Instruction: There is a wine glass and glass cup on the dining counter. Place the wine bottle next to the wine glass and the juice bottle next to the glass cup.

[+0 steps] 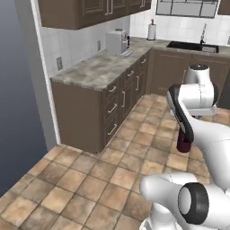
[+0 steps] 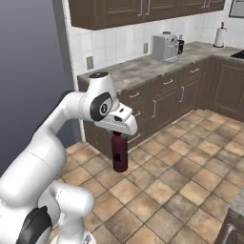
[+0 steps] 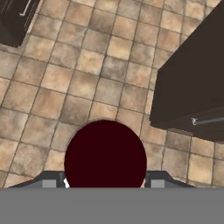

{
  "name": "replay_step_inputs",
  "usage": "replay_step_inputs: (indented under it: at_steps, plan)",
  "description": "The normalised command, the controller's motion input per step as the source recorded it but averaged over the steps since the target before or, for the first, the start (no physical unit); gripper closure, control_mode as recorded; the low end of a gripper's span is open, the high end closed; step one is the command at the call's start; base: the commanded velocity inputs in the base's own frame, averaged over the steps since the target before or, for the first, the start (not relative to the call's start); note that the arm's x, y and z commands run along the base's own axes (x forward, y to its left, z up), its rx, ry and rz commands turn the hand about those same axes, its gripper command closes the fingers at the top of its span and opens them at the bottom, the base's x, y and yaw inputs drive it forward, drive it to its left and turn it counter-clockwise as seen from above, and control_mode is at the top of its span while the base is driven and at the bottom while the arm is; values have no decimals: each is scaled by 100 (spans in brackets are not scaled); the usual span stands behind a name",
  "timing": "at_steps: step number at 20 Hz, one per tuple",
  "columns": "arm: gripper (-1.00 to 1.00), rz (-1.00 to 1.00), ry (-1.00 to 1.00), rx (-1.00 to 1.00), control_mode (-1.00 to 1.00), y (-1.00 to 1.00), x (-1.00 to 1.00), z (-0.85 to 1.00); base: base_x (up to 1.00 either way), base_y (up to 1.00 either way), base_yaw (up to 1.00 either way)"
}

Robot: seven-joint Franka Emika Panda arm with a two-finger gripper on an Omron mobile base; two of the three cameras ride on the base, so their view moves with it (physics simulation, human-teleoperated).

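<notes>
At the left of the right base view stands the grey wall, then the marbled tabletop (image 2: 143,66) over its drawer cabinets, with a coffee machine (image 2: 166,46) further along and a paper towel roll (image 2: 219,36) at the far right. None of this is the dining counter, and neither glass is to be seen here.

The juice bottle (image 2: 119,152) hangs upright above the tiled floor (image 2: 190,190), clear of it, held at its top by the end effector (image 2: 118,135), which is clamped on the bottle's neck. In the hand view the bottle (image 3: 105,154) sits directly below the hand as a dark round disc between the two fingertips (image 3: 49,183), so its long axis runs straight down along the hand's line of sight.

In the left base view the forearm covers the bottle's upper part; just its maroon base (image 1: 183,143) shows. The grip itself is hidden under the wrist in the left base view. Judged from this, the bottle is in carry and the base has yet to reach the dining counter.
</notes>
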Motion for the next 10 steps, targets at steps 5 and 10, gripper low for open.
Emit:
replay_step_inputs:
  at_steps: [5, 10]
  plan:
    - [100, 0, 0, 0, 100, 0, 0, 0, 53, 7, -49]
    - [100, 0, 0, 0, 100, 0, 0, 0, 55, 7, -47]
